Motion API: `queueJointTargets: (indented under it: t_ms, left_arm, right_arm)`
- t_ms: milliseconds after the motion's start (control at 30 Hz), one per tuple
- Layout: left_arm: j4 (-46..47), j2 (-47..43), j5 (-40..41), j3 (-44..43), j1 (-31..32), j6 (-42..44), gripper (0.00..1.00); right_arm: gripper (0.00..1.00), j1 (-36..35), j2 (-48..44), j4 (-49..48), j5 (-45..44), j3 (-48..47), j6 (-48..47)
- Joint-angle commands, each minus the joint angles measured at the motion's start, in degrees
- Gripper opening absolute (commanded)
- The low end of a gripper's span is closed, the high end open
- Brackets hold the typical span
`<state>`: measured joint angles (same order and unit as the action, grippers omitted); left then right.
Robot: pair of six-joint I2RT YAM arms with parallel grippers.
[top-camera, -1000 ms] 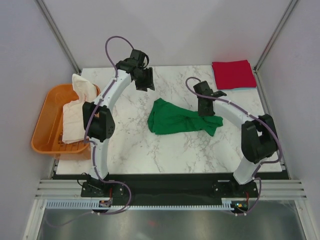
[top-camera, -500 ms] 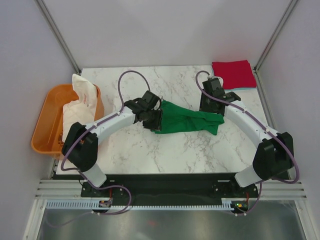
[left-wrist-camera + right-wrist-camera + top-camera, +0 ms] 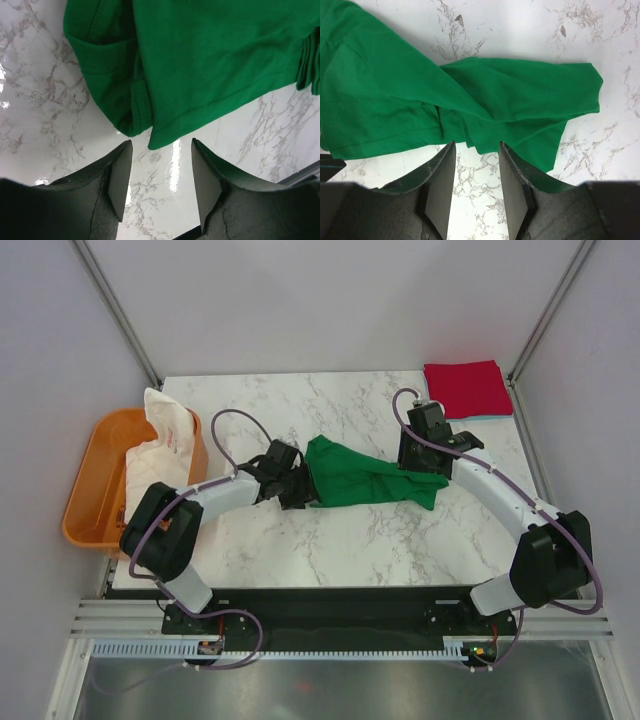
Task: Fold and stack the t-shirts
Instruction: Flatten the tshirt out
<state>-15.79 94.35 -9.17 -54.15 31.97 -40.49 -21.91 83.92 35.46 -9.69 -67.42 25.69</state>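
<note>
As 2 hands (image 3: 160,150) (image 3: 476,148) gape, prob. 4 tees (image 3: 352,478) (image 3: 466,388) (image 3: 160,445) show.

One tee (image 3: 360,480) lies at the middle of the worktop (image 3: 300,550), stretched left to right. My left jaws sit at its left end, and my right jaws are over its right end. Another tee (image 3: 465,388) lies in the far right corner. At the worktop's left edge stands a tub (image 3: 78,510), with a third tee (image 3: 150,465) in it, draped over its far rim.

Bright, even light, marble glare, sharp
</note>
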Motion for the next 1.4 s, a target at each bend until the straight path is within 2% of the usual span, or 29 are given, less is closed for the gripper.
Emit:
queueJointTargets:
  t_ms: [0,300,433,900,1000,1033,1133,1233,1367]
  left_arm:
    - [9.81,-0.40,-0.76,1.33,-0.85,-6.70,0.59]
    - [12.28,1.37,0.20,2.73,-0.85,-8.55,0.49]
    - [12.28,0.32,0.12,3.35,-0.68,-9.52,0.42]
    - [12.19,-1.36,2.22,4.49,1.08,-11.98,0.40]
    - [12.19,-0.48,2.49,3.71,1.08,-11.89,0.32]
    - [12.19,-0.48,2.49,3.44,1.08,-11.98,0.21]
    - [12.19,-1.70,1.79,1.95,1.08,-12.33,0.02]
    - [10.35,-4.16,2.05,-0.60,1.08,-12.07,0.02]
    - [3.16,-6.71,4.24,-6.30,0.99,-9.35,0.02]
  right_arm:
    - [0.47,0.03,-1.65,-2.50,1.34,0.62,0.15]
    - [0.47,0.03,-2.09,-3.64,1.52,3.17,0.85]
    - [0.47,0.11,-1.83,-3.82,1.61,3.70,0.85]
    - [0.45,-0.15,-1.92,-4.44,2.14,5.63,1.11]
    - [0.45,-0.32,-2.62,-4.70,2.05,6.85,2.08]
    - [0.45,-0.41,-2.79,-4.70,2.05,7.21,2.69]
    - [0.48,-0.41,-3.41,-4.61,1.70,9.14,5.68]
    - [0.48,-0.94,-3.59,-5.23,1.43,11.25,7.44]
    - [0.46,-1.73,-3.76,-7.16,1.43,13.63,9.81]
